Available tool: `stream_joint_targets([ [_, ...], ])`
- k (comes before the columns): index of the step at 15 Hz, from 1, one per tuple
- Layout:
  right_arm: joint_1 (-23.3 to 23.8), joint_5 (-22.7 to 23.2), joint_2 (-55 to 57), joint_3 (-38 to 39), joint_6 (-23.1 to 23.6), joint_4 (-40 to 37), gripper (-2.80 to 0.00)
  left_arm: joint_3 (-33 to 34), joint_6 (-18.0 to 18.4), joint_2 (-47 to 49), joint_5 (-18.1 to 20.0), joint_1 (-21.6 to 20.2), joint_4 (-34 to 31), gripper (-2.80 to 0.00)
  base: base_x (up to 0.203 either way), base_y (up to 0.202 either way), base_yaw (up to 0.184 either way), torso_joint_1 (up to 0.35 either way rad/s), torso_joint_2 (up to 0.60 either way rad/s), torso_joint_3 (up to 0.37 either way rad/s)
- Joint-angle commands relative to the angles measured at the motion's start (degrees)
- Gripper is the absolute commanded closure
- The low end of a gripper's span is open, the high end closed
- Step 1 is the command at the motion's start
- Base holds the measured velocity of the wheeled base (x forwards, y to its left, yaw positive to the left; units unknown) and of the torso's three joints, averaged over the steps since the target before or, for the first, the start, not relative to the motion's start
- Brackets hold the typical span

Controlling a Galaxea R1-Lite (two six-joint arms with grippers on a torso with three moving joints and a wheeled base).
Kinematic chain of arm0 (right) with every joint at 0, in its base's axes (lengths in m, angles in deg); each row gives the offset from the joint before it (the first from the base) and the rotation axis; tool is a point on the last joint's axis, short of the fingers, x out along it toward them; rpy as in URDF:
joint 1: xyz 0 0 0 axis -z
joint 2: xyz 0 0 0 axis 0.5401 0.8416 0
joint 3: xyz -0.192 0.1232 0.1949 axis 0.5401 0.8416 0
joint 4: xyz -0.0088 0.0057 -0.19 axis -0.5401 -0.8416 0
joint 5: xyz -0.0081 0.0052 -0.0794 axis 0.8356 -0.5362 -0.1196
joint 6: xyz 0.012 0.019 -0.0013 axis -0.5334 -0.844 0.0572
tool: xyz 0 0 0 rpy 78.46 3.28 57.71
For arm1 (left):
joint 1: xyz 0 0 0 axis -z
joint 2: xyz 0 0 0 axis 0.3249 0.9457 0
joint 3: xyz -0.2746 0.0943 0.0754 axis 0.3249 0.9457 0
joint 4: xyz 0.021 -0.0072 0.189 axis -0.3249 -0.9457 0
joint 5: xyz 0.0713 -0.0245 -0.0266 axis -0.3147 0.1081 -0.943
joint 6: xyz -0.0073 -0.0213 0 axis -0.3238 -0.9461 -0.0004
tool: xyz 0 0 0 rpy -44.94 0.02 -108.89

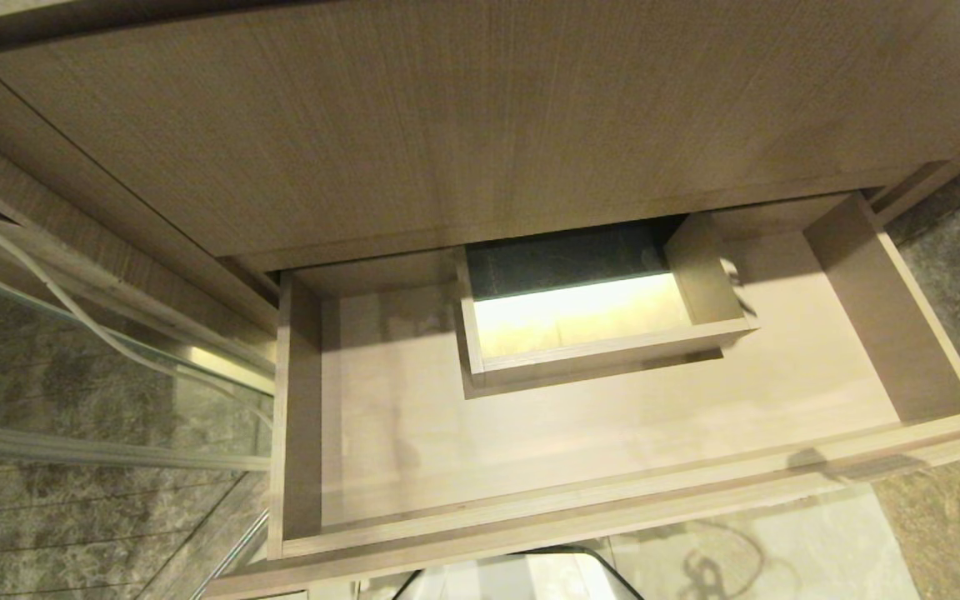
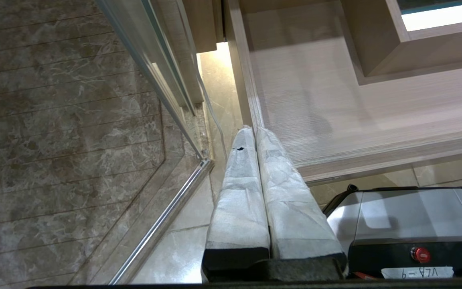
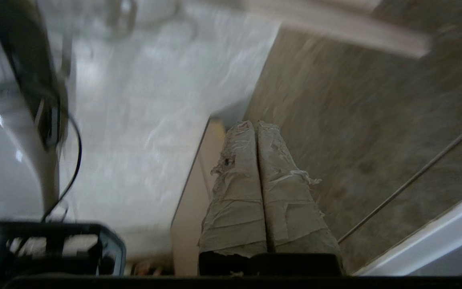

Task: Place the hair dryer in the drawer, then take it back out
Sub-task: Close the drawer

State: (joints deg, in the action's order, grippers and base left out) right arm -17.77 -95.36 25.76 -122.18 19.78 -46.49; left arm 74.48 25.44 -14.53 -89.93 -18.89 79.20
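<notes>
while the head view looks down into it, the drawer (image 1: 613,433) stands pulled out with its long axis running left to right, its flat front toward the robot and a boxed cutout (image 1: 588,312) at rear centre; the taller wood-grain panel (image 1: 447,125) sits above it. the hair dryer shows in no view, so its place and heading cannot be told.

from the left wrist, the left tool (image 2: 254,130) hangs with its wrapped fingers (image 2: 239,200) pressed together, empty, just off the drawer's front corner (image 2: 255,120) above the tiled floor (image 2: 74,120). a label on the robot base (image 2: 415,224) reads, upside down, something like "vla-9" (not sure).

from the right wrist, the right tool (image 3: 256,125) is likewise closed on nothing, over the blurred floor (image 3: 355,120).
</notes>
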Motion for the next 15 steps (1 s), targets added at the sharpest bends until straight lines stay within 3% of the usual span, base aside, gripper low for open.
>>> stream_joint_targets([
  [1,1.9,-0.6,7.9,1.2,0.6,-0.8,0.0,0.0,0.0,0.0,0.0,0.0,0.0,0.0,0.0,0.0,0.0,0.0,0.0,0.0],
  [5,4.7,-0.8,19.1,1.7,0.7,1.4,0.0,0.1,0.0,0.0,0.0,0.0,0.0,0.0,0.0,0.0,0.0,0.0,0.0,0.0],
  [10,6.1,-0.5,32.9,-1.6,0.5,9.5,0.0,0.1,0.0,0.0,0.0,0.0,0.0,0.0,0.0,0.0,0.0,0.0,0.0,0.0],
  [15,6.2,-0.2,37.9,-6.1,0.4,19.1,0.0,0.0,0.0,0.0,0.0,0.0,0.0,0.0,0.0,0.0,0.0,0.0,0.0,0.0],
])
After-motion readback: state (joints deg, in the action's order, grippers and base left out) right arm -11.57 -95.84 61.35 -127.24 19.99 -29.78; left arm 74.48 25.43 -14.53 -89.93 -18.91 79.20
